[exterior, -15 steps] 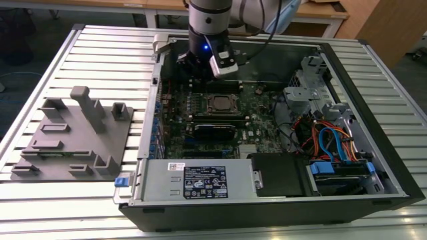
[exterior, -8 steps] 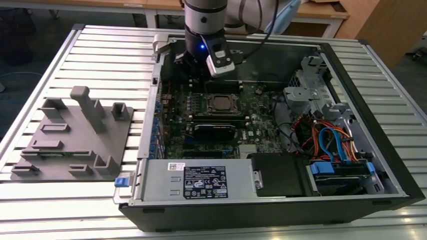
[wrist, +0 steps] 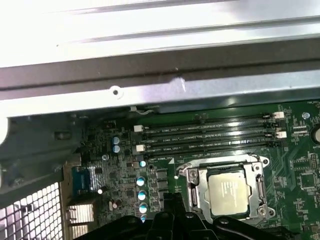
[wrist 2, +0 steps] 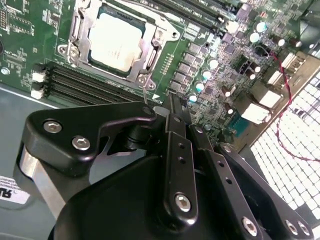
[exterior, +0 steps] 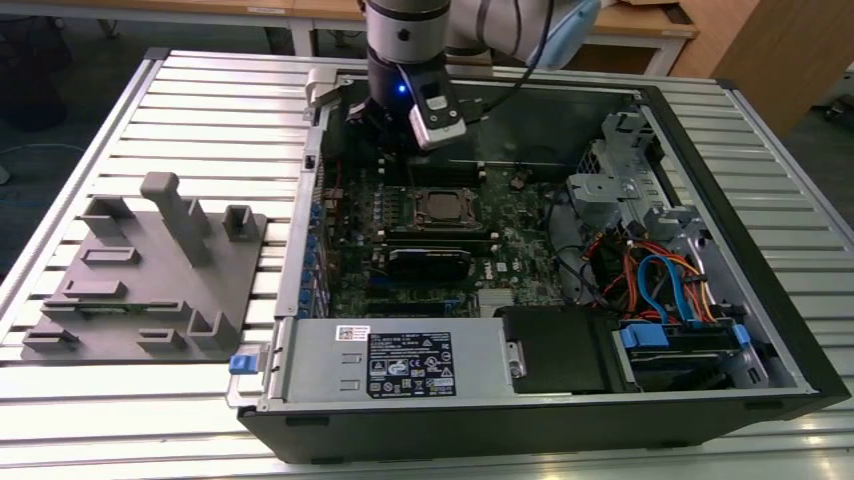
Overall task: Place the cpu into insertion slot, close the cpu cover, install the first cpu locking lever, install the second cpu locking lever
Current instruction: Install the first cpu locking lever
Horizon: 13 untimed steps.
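Silvery arm (exterior: 407,30), blue light (exterior: 400,90) at wrist, perhaps grey camera (exterior: 438,112); black pincer (wrist 2: 171,102) links, silver hex screws (wrist 2: 182,201).

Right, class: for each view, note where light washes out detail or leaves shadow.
In the exterior view, light is even on the table, but the case interior lies in shadow. In the second wrist view, the cpu glares pale and the perforated grille is blown out white. In the first wrist view, the metal surface beyond the memory slots is washed out.
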Each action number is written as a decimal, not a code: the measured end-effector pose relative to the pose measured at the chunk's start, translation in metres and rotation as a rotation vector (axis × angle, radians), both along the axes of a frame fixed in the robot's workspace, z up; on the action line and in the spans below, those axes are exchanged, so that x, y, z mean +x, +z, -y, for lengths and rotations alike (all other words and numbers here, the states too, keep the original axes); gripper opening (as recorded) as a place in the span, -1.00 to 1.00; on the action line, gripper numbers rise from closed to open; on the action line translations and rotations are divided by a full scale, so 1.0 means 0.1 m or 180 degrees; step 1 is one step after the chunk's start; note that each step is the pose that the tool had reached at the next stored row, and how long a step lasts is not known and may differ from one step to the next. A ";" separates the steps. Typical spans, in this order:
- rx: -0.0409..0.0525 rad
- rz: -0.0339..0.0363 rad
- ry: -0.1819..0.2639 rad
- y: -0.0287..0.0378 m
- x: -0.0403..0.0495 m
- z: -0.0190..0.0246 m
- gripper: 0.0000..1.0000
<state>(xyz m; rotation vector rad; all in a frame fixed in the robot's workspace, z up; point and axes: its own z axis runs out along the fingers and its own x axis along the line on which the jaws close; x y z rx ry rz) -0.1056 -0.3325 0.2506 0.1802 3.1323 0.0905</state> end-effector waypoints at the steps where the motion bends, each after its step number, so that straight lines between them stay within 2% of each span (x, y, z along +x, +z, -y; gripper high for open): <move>1: 0.0000 0.0000 0.0000 0.000 -0.012 -0.009 -0.80; 13: 0.0000 0.0007 0.0001 0.003 -0.033 -0.116 -0.80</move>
